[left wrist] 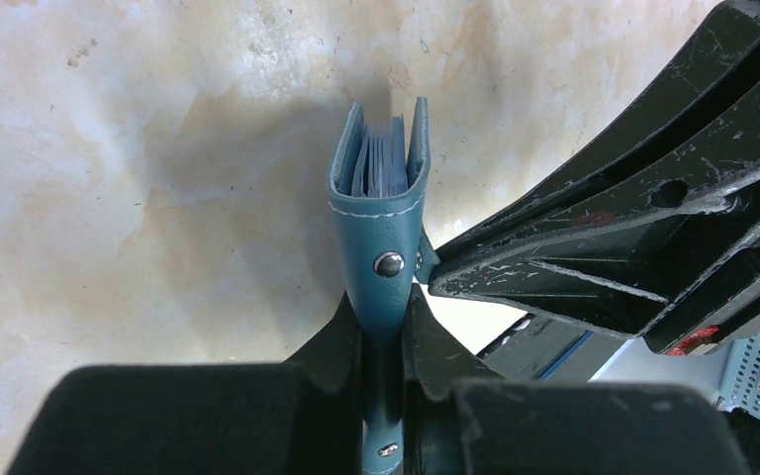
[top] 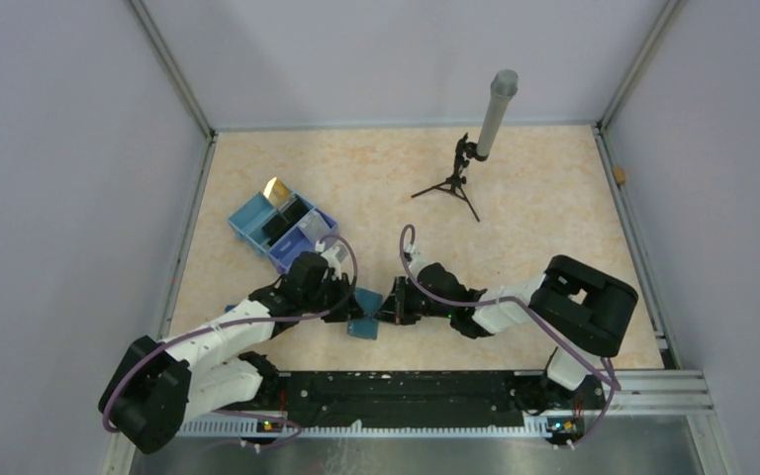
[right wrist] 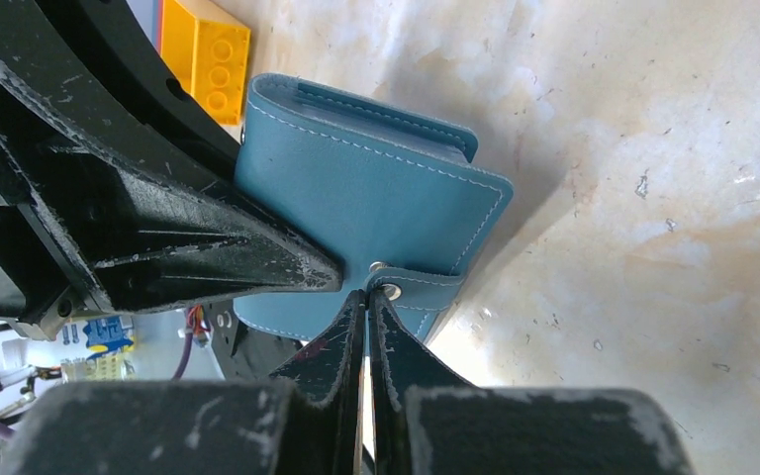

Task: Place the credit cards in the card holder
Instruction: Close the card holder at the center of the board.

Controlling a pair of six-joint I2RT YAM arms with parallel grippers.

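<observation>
the left end effector (left wrist: 383, 322) is clamped on the teal card holder (left wrist: 380, 223), holding it on edge over the counter (left wrist: 109, 178); its far end gapes, showing pale blue leaves, perhaps pockets. the right end effector (right wrist: 366, 302) has its fingers pressed together, tips at the clasp strap (right wrist: 418, 287). a gold credit card (top: 277, 188) stands in the blue tray (top: 250, 226), well apart

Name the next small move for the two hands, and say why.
Probably: the right hand peels the clasp tab away while the left hand holds steady. The left clamps the card holder by one edge, the right pinches its tab, the covers gape only slightly, and the credit cards lie in the blue tray.
</observation>
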